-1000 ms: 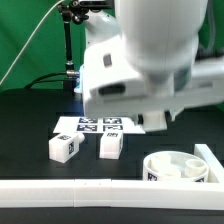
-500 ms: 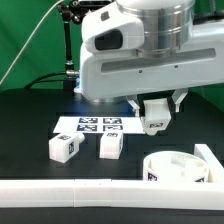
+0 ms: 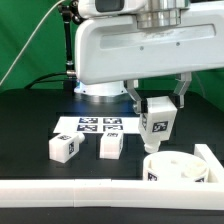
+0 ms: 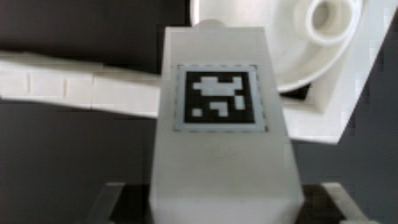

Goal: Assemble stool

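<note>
My gripper [image 3: 158, 100] is shut on a white block leg [image 3: 158, 118] with a square tag, held upright in the air just above the far rim of the round ring-shaped seat [image 3: 178, 167] at the exterior view's right. In the wrist view the held leg [image 4: 221, 120] fills the middle, with the seat [image 4: 320, 40] beyond it. Two more white legs [image 3: 63, 148] [image 3: 110, 146] lie on the black table at the exterior view's left and centre.
The marker board [image 3: 98, 124] lies flat behind the two loose legs. A long white L-shaped rail [image 3: 70, 188] runs along the front and turns back at the exterior view's right beside the seat. The arm's white body [image 3: 140, 50] hangs over the table's middle.
The arm has risen and straightened; the gripper with the leg has come higher and slightly toward the exterior view's right, closer over the seat. The loose legs and seat have not moved.
</note>
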`<move>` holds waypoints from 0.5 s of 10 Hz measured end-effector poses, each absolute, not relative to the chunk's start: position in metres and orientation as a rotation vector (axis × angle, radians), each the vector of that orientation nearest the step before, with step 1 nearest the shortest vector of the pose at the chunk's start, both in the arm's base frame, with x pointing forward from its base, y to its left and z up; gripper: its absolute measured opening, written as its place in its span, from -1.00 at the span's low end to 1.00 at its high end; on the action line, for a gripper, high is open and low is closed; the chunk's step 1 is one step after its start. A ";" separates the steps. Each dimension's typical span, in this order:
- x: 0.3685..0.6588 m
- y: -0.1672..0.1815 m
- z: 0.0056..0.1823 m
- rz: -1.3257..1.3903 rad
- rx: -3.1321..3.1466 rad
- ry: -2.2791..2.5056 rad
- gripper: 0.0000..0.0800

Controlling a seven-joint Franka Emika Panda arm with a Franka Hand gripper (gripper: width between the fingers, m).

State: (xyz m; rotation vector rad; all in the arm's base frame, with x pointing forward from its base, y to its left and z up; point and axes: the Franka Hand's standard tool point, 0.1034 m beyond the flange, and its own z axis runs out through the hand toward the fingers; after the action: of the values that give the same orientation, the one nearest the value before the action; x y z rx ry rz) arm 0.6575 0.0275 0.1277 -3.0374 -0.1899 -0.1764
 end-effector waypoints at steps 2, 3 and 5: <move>0.661 0.021 0.124 -0.378 -3.048 -0.186 -0.16; 0.660 0.023 0.123 -0.376 -3.050 -0.195 -0.16; 0.665 0.036 0.126 -0.463 -3.043 -0.306 -0.16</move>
State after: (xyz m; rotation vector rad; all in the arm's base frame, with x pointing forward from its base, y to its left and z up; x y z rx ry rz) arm 0.6650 0.0361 0.1257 -3.0429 -0.3061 -0.4635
